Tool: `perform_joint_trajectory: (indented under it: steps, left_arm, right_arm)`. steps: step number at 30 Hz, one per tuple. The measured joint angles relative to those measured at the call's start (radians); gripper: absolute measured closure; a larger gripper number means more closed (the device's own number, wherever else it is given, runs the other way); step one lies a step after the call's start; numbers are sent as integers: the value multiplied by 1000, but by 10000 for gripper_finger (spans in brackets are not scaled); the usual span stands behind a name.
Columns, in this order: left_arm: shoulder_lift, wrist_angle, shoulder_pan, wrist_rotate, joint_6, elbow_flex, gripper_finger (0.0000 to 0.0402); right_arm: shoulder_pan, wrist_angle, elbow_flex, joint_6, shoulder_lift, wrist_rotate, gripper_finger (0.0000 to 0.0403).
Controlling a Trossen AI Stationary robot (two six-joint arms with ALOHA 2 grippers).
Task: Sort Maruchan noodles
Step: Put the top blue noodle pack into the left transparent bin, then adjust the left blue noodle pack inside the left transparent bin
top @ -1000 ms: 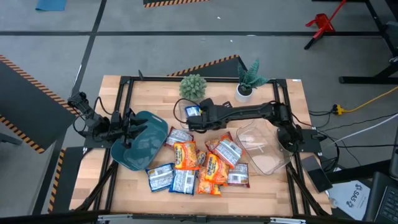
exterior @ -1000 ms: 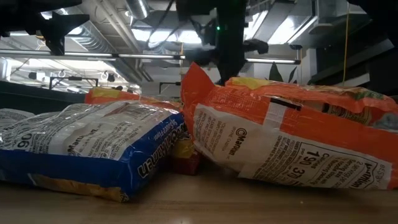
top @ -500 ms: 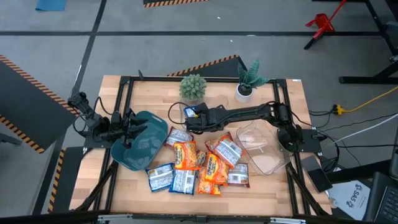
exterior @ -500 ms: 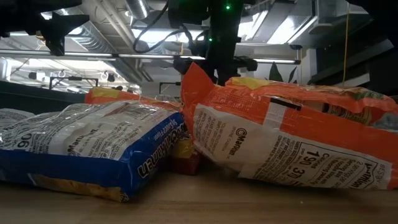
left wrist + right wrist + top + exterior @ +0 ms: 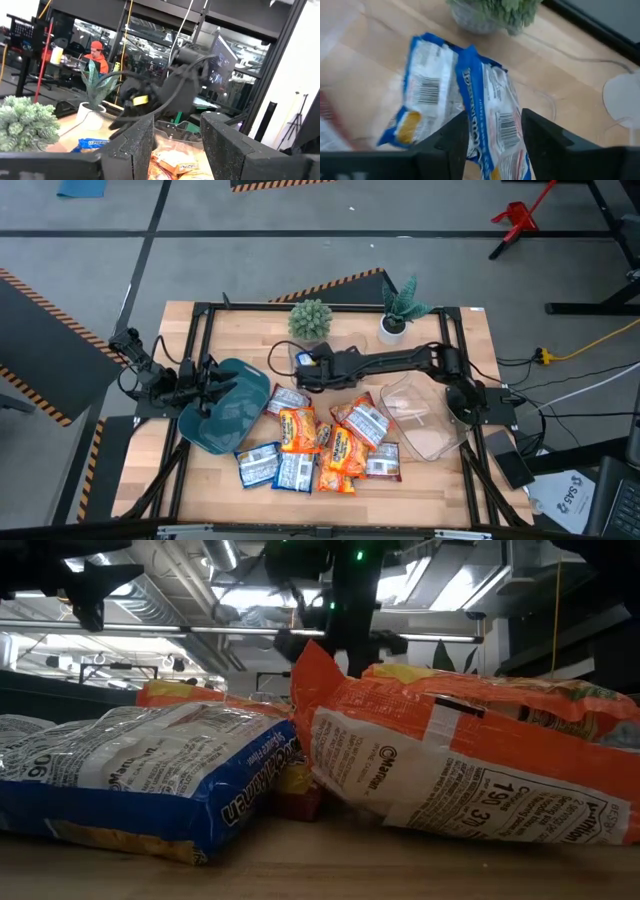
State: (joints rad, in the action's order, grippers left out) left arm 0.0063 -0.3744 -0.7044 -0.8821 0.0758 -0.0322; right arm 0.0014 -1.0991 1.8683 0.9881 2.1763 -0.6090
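Tabletop (image 5: 380, 65): blue packet (image 5: 490, 125) lies below right gripper's (image 5: 492, 135) parted jaws.

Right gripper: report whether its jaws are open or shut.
Open. In the right wrist view the right gripper shows its two dark fingers apart, with a blue-and-white noodle packet showing in the gap between them.

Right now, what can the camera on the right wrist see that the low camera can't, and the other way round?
Only the right wrist view shows two blue-and-white noodle packets lying in a clear plastic bin on the wooden table, right ahead of the right gripper, whose fingers stand apart.

Only the low view shows a big orange packet, and the ceiling lights behind.

Both show a blue-and-white noodle packet, a bit of a green plant and the table.
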Motion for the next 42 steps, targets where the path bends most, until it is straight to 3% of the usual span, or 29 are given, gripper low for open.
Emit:
perform_joint_trajectory:
  steps: [5, 11, 17, 22, 32, 36, 42]
  left_arm:
    - [0, 0, 0, 1, 24, 0, 244]
    - [0, 1, 0, -11, 27, 0, 244]
    - [0, 1, 0, -25, 27, 0, 244]
    - [0, 1, 0, -25, 31, 0, 244]
    - [0, 1, 0, -26, 49, 0, 244]
    - [0, 1, 0, -26, 49, 0, 244]
    - [0, 1, 0, -26, 62, 0, 244]
  right_arm:
    - [-17, -23, 0, -10, 50, 65, 267]
    - [-23, -120, 0, 51, 65, 75, 325]
    - [-22, -59, 0, -34, 65, 112, 349]
    - [-21, -11, 0, -55, 65, 115, 318]
    - [-16, 103, 0, -148, 64, 148, 212]
    - [-2, 163, 0, -197, 61, 117, 201]
    - [8, 168, 2, -218, 50, 62, 215]
